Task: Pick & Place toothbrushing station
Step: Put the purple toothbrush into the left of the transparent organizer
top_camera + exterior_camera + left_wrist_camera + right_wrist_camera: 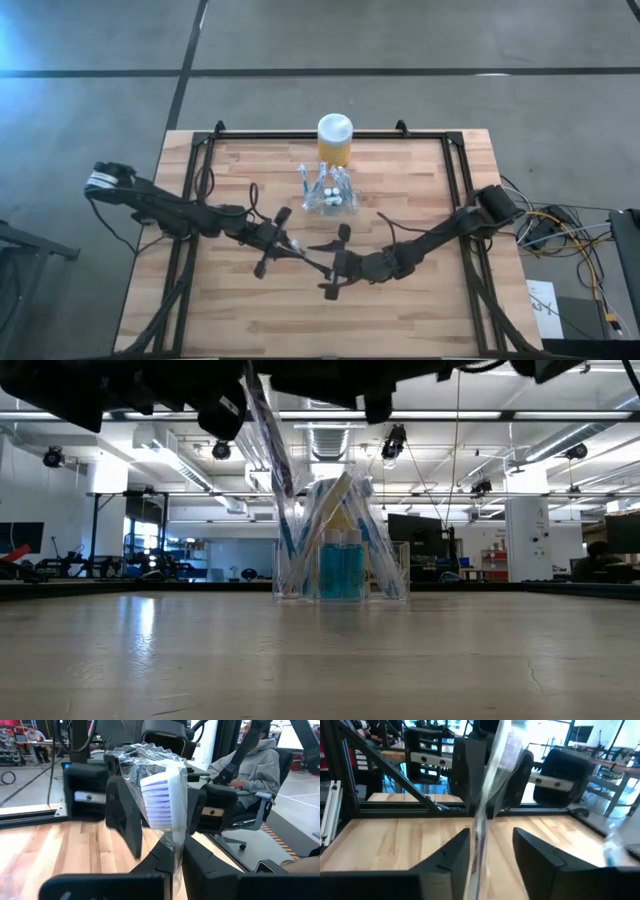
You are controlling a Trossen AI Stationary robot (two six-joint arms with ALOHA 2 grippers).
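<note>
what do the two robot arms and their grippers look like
Both arms are dark, nearly black, slim and jointed, with black cables running along them. The left arm has a white-striped band near its base; the right arm ends at a boxy black base. The left gripper and right gripper each carry two flat, angular matte black fingers on a crossbar.

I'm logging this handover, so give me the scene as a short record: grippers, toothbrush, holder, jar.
left gripper: shut on the wrapped toothbrush, above mid-table
right gripper: open, fingers on either side of the toothbrush, not clamping it
toothbrush: in clear wrap, off the table, spanning between both grippers
holder: clear, standing on the table beyond the grippers, with items in it
jar: yellow, white lid, upright just behind the holder at the far edge
</note>
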